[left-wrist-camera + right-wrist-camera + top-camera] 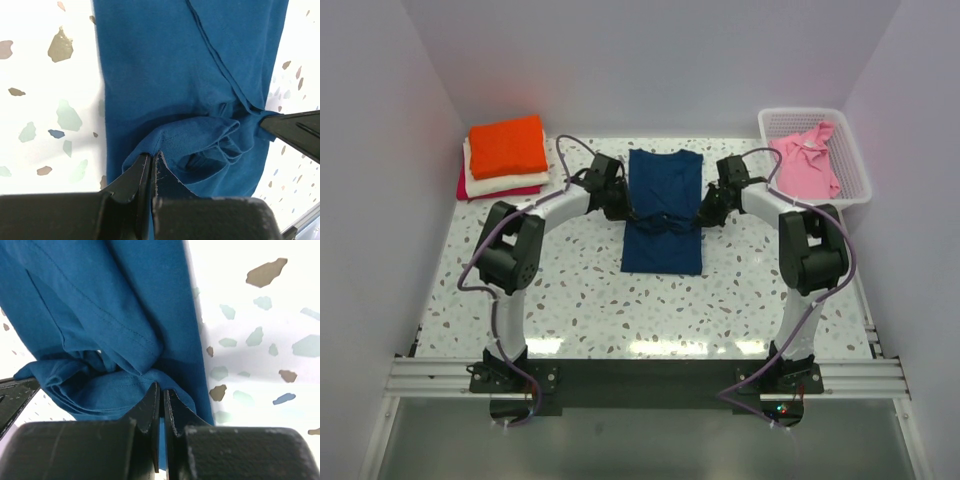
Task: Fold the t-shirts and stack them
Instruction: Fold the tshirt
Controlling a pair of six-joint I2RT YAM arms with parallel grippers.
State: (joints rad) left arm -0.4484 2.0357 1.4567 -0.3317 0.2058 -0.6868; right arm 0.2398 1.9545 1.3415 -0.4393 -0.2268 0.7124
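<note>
We found the navy tee (663,205) lying lengthwise at the middle of the desk (580,300), as a narrow rectangle. The left gripper (151,159) was clenched on the tee's left edge about halfway along. The right gripper (161,390) was clenched on the right edge opposite it. Both wrist views showed the jaws pressed together with a pinch of blue cloth between them. Between the two grippers the cloth was gathered into creased folds, while the far and near parts lay flat on the desk. At the far left corner three folded tees lay stacked: an orange tee (508,145) on top, a cream tee (505,183) under it and a magenta tee (520,191) at the bottom. At the far right a pink tee (807,165) lay crumpled in the basket (798,113), apart from both arms.
</note>
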